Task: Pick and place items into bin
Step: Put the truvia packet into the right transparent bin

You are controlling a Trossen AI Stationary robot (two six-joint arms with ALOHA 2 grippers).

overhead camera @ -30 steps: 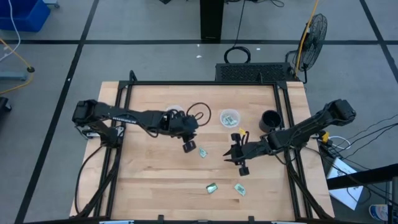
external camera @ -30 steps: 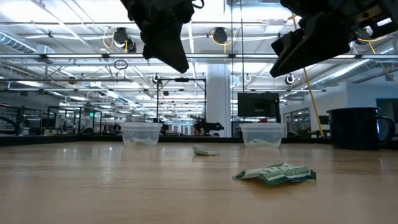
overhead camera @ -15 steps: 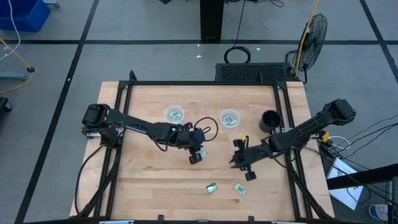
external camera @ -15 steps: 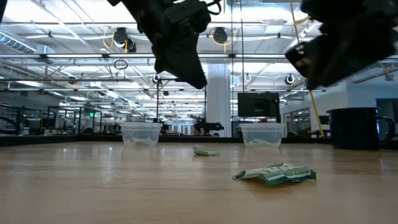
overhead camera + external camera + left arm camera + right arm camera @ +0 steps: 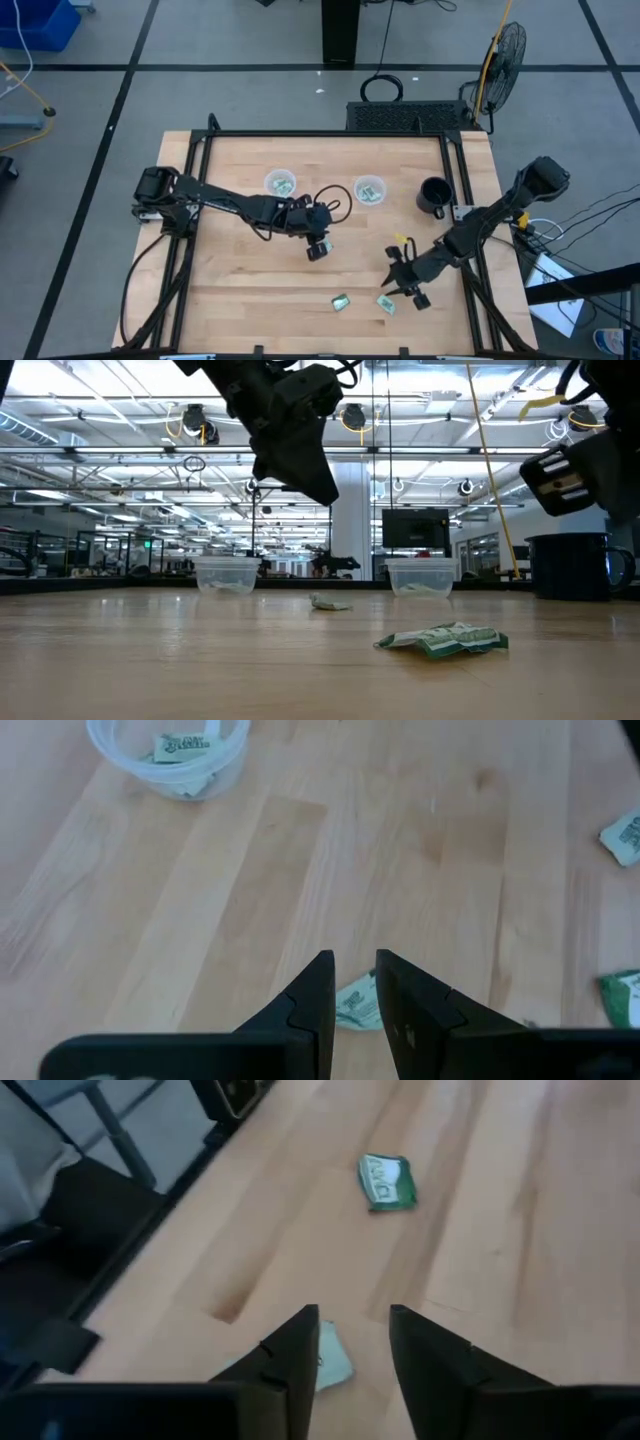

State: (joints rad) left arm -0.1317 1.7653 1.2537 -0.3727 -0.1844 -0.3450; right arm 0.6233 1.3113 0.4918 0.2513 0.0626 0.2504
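Observation:
Small green-and-white packets lie flat on the wooden table. One packet (image 5: 356,1006) lies under my left gripper (image 5: 318,251), which hangs open above it at mid-table, fingers slanting down. Another packet (image 5: 331,1361) lies below my open right gripper (image 5: 399,290) near the table's front right. A third packet (image 5: 340,301) rests to its left. Two round clear bins (image 5: 281,183) (image 5: 369,190) at the back hold more packets. In the low view both grippers (image 5: 318,485) (image 5: 575,475) hang clear of the table.
A black mug (image 5: 434,195) stands at the back right, beside the right bin. A black cable loops up from my left gripper. A black metal frame (image 5: 325,134) borders the table. Bare wood stretches across the front left.
My left gripper has gone down and toward the table's right and near edges, stopping over the mid-table packet. My right gripper has swung toward the near edge and a little right, sinking and tipping down over the front-right packet. No packet has moved.

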